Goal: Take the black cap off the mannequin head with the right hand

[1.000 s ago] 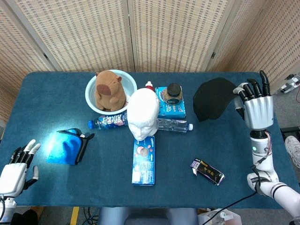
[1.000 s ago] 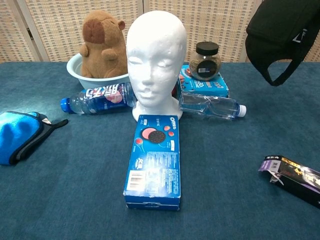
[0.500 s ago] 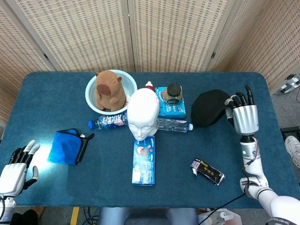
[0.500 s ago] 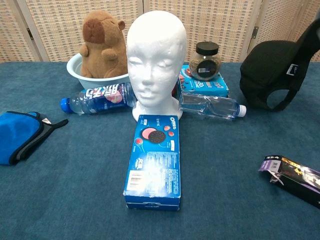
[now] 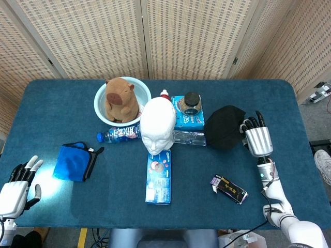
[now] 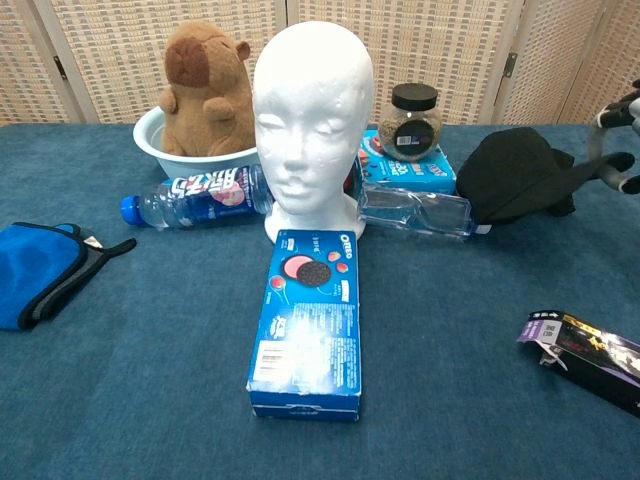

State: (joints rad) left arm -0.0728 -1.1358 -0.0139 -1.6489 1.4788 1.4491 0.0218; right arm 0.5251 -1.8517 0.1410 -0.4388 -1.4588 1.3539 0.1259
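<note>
The black cap (image 5: 224,127) is lying on the desk (image 5: 62,95), well off the mannequin head (image 5: 158,125), which is standing bare in the middle. The cap's left edge is resting against the clear bottle (image 5: 189,138) lying behind the mannequin head, and the bottle's cap end is being hidden under it in the chest view.

The right hand (image 5: 256,138) is being held at the cap's right edge with its fingers (image 5: 252,123) pointing up and partly spread. Whether the brim is being pinched or merely touched cannot be told: in the chest view only the fingertips (image 6: 625,145) are being shown at the frame's edge, just beside the brim. The left hand (image 5: 16,190) is being held open, with nothing in it, at the near left corner.

The removal is judged to be essentially done, with release and withdrawal remaining. The main risk is being posed by the contact at the brim: if a finger is being caught in the fabric, the cap could be dragged along as the hand is pulled away. The clear bottle could also be nudged and rolled against the mannequin head, or toward the blue box (image 5: 187,113) carrying the jar (image 5: 192,101).
</note>
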